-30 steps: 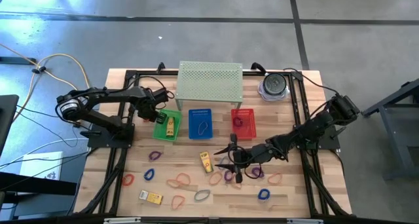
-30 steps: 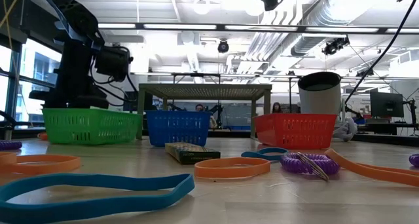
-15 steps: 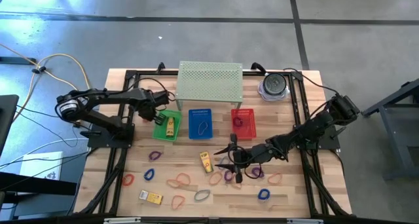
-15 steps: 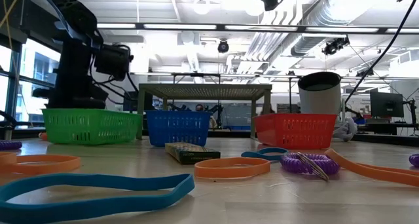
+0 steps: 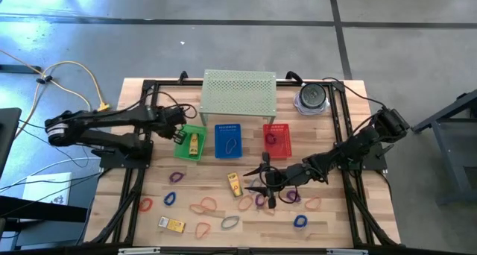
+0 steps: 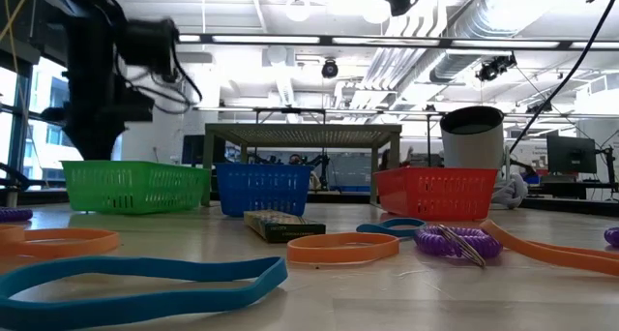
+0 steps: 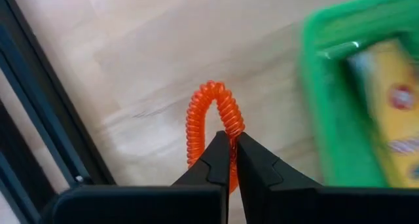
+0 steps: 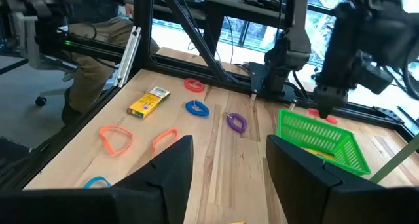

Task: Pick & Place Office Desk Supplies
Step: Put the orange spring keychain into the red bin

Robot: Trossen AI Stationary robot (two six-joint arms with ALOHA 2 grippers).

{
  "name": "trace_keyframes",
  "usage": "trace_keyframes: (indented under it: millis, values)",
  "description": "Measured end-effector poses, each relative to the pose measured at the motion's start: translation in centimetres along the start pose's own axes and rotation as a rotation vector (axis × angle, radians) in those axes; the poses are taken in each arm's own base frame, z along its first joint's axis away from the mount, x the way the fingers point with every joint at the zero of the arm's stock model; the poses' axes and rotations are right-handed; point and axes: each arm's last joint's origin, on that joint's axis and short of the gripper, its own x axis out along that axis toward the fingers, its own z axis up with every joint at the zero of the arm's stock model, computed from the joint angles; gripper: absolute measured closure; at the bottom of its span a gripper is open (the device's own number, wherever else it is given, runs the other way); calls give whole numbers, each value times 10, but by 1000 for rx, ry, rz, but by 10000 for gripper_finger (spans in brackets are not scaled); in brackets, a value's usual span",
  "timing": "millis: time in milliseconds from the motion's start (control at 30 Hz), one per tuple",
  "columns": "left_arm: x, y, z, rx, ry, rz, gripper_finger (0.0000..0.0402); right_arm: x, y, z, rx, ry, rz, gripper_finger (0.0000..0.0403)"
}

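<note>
High view: the left gripper [image 5: 177, 119] has lifted beside the green basket [image 5: 182, 145].

Left wrist view: its fingers [image 7: 219, 160] have clamped on an orange coiled band [image 7: 211, 122], likely just picked, long axis pointing away from them.

Right wrist view: the right gripper [image 8: 229, 164] waits spread.
</note>
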Motion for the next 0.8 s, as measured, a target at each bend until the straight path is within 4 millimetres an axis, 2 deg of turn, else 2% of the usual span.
trace_keyframes:
  millis: [233, 367, 633, 800]
  values:
    - [-27, 0, -18, -16, -143, -129, 398, 2, -5, -2, -5, 20, -14, 220]
    - [-33, -3, -26, 30, -157, -178, 398, 4, -10, -4, 23, 29, -24, 220]
    - [-38, -8, -36, 60, -172, -165, 400, 5, -15, -4, 55, 30, 7, 220]
    - [-61, -21, -36, 97, -213, -295, 400, 5, -15, -4, 54, 29, 8, 220]
